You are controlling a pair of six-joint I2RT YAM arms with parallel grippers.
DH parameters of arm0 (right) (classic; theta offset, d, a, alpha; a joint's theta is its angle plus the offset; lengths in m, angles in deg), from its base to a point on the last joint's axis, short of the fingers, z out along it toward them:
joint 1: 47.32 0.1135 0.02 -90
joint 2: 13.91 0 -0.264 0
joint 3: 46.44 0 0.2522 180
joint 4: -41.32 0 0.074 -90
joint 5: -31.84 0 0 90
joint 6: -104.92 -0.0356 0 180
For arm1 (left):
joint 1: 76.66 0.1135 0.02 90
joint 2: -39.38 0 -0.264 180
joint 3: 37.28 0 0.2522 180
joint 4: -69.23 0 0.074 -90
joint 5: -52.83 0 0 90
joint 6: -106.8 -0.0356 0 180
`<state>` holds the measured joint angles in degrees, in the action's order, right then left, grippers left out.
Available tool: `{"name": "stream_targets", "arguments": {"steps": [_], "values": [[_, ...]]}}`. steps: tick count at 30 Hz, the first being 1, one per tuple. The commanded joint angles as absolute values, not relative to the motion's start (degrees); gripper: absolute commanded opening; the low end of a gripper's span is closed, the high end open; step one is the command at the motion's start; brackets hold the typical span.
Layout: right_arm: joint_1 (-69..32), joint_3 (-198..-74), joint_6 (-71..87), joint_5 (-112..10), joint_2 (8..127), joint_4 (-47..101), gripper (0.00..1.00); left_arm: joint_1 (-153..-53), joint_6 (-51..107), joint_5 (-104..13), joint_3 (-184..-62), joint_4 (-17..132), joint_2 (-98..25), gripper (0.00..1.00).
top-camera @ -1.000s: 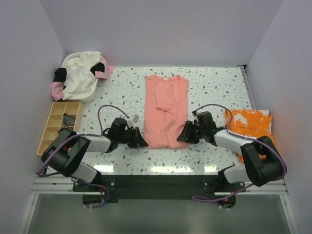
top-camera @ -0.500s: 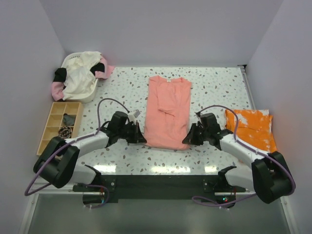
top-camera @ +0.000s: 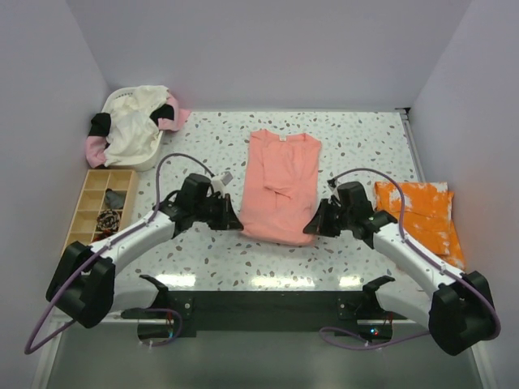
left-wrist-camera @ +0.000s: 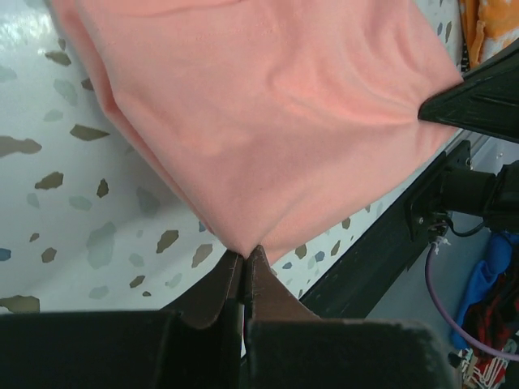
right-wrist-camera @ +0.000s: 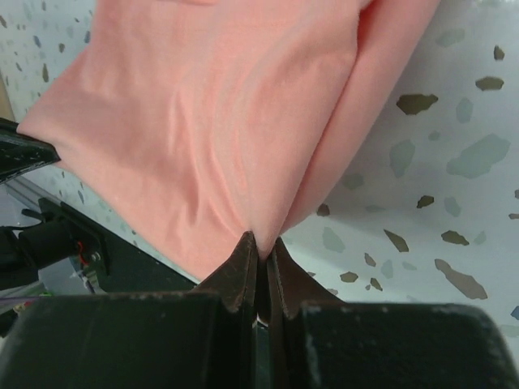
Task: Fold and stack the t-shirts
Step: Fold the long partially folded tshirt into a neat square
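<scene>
A salmon-pink t-shirt (top-camera: 280, 185), folded lengthwise into a narrow strip, lies in the middle of the speckled table (top-camera: 365, 138). My left gripper (top-camera: 236, 222) is shut on its near-left hem corner, pinched at the fingertips (left-wrist-camera: 246, 253). My right gripper (top-camera: 309, 228) is shut on the near-right hem corner (right-wrist-camera: 261, 237). The near end of the shirt (left-wrist-camera: 268, 105) is lifted off the table between the two grippers. An orange t-shirt with white splotches (top-camera: 421, 217) lies folded at the right edge. Cream and pink t-shirts (top-camera: 135, 121) are heaped at the back left.
The heaped shirts sit in a white basket (top-camera: 143, 160). A wooden compartment tray (top-camera: 99, 207) with small items lies at the left edge. The black mounting rail (top-camera: 259, 306) runs along the near edge. Pale walls close in on three sides.
Both grippers have shut on the salmon shirt's near corners and moved almost straight up, lifting the hem. The grippers have barely moved across the table.
</scene>
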<state>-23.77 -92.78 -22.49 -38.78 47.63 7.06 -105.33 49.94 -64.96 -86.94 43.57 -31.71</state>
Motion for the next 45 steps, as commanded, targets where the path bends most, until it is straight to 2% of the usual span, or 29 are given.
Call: {"name": "stream_targets", "arguments": {"steps": [1, 6, 14, 30, 31, 34, 35, 36, 38, 39, 40, 45], "values": [[-23.8, -101.0, -20.2, -42.0, 47.5, 5.2, 0.00, -105.2, 47.7, -64.0, -95.0, 43.3, -34.9, 0.00], [-23.9, -108.6, -17.2, -46.6, 53.4, 3.3, 0.01, -104.8, 46.7, -62.1, -105.2, 44.0, -43.0, 0.00], [-24.3, -124.3, -12.9, -53.8, 70.5, 2.9, 0.01, -102.2, 44.7, -60.9, -123.8, 42.2, -59.9, 0.00], [-32.6, -158.3, -10.6, -50.9, 101.7, 0.3, 0.04, -95.6, 43.0, -62.7, -162.1, 33.5, -89.1, 0.00], [-33.2, -162.6, -10.5, -50.4, 105.4, -0.1, 0.07, -95.3, 43.3, -63.4, -163.2, 34.5, -90.1, 0.00], [-34.5, -169.1, -11.7, -50.3, 111.7, 0.6, 0.08, -93.5, 46.1, -63.9, -165.5, 39.5, -93.3, 0.00], [-34.9, -170.1, -12.6, -48.9, 112.9, 2.2, 0.24, -92.6, 46.8, -65.1, -166.2, 40.7, -95.3, 0.00], [-35.3, -174.1, -13.2, -48.4, 114.7, 1.8, 0.44, -92.2, 47.2, -68.0, -167.2, 41.2, -96.5, 0.14], [-35.5, -177.6, -12.7, -51.5, 118.3, 0.8, 0.66, -91.3, 48.2, -69.6, -170.1, 42.3, -99.9, 0.65], [-35.5, -178.1, -11.7, -52.1, 118.5, 1.4, 0.67, -91.1, 48.3, -71.3, -170.7, 43.5, -100.4, 0.87], [-35.5, -177.8, -11.3, -52.7, 118.2, 2.1, 0.68, -90.8, 48.3, -71.6, -171.1, 46.4, -100.5, 1.00], [-35.3, -163.9, -8.6, -58.0, 105.7, 12.3, 0.74, -89.7, 43.4, -64.4, -171.9, 45.8, -94.9, 1.00]]}}
